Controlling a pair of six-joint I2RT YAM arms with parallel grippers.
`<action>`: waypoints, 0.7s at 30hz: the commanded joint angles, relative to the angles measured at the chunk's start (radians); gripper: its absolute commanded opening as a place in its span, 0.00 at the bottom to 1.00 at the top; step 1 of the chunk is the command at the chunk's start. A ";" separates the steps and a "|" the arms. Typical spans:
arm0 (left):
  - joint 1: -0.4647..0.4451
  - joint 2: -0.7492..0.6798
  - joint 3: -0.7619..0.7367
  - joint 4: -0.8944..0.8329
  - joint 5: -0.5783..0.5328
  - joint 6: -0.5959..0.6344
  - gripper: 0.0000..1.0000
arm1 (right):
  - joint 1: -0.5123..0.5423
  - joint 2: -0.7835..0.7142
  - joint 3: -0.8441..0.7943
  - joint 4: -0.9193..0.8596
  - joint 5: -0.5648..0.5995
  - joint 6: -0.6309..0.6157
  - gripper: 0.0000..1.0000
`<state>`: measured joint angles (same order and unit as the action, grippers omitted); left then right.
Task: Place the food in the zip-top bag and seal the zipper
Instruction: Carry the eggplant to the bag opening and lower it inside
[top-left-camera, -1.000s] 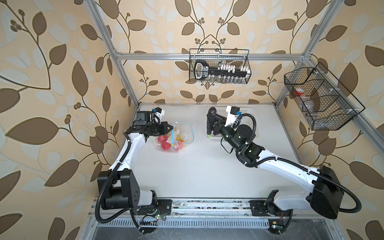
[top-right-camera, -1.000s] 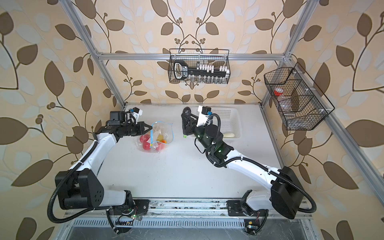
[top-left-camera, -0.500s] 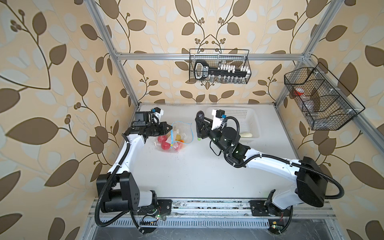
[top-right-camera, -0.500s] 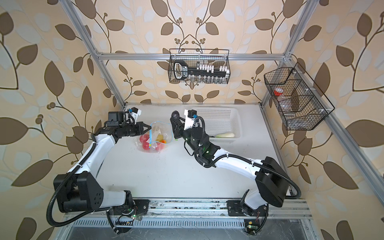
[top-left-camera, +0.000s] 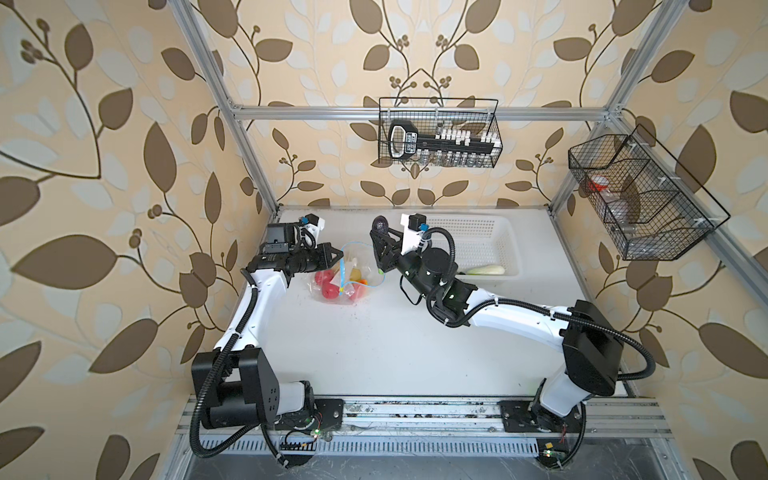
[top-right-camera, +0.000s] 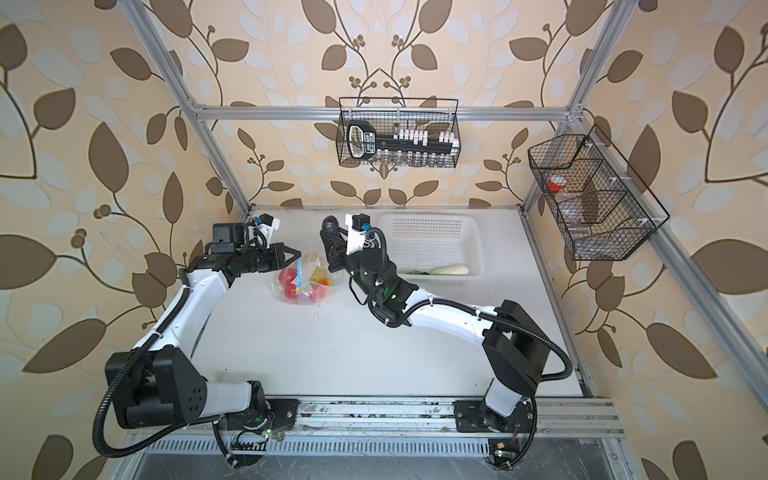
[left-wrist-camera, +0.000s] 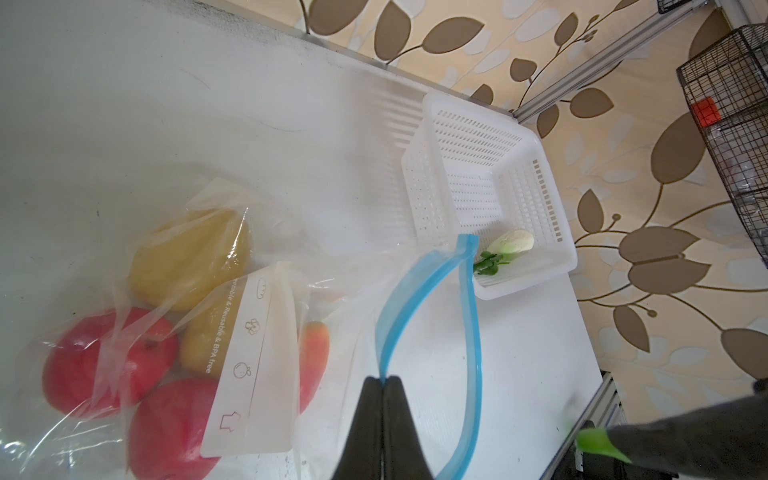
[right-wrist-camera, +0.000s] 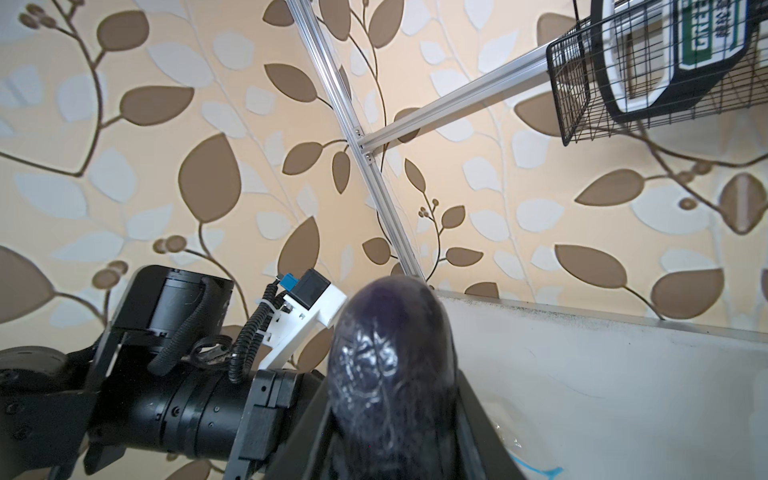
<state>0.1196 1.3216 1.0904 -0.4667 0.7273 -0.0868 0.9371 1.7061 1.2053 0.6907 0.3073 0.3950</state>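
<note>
The clear zip-top bag (top-left-camera: 353, 274) (top-right-camera: 309, 274) lies at the back left of the table, its mouth gaping. My left gripper (top-left-camera: 338, 256) (left-wrist-camera: 384, 380) is shut on one lip of the blue zipper (left-wrist-camera: 473, 332). Inside the bag lie two red tomatoes (left-wrist-camera: 108, 357), two yellow-brown potatoes (left-wrist-camera: 187, 257) and a red-yellow fruit (left-wrist-camera: 313, 357). My right gripper (top-left-camera: 382, 241) (right-wrist-camera: 392, 399) is shut on the dark eggplant (top-left-camera: 379, 224) (right-wrist-camera: 390, 365), raised just right of the bag's mouth. The white radish (top-left-camera: 486, 270) (left-wrist-camera: 513, 243) lies in the basket.
The white perforated basket (top-left-camera: 513, 249) (left-wrist-camera: 432, 183) stands at the back right of the table, behind my right forearm. A black wire basket (top-left-camera: 438, 133) hangs on the back wall. Another wire basket (top-left-camera: 640, 195) hangs on the right wall.
My right arm has swung left from the basket to the bag's mouth, carrying the eggplant. My left gripper has kept its hold on the zipper lip.
</note>
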 joint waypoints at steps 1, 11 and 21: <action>0.007 -0.053 0.017 0.005 0.047 -0.014 0.00 | 0.007 0.042 0.045 0.051 0.005 -0.025 0.24; 0.006 -0.050 0.050 -0.004 0.101 -0.073 0.00 | 0.008 0.151 0.140 0.101 -0.004 -0.021 0.23; 0.007 -0.033 0.113 -0.018 0.109 -0.115 0.00 | 0.008 0.264 0.202 0.121 -0.025 -0.009 0.23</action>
<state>0.1196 1.2896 1.1461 -0.4984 0.7876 -0.1696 0.9371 1.9419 1.3697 0.7681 0.2955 0.3847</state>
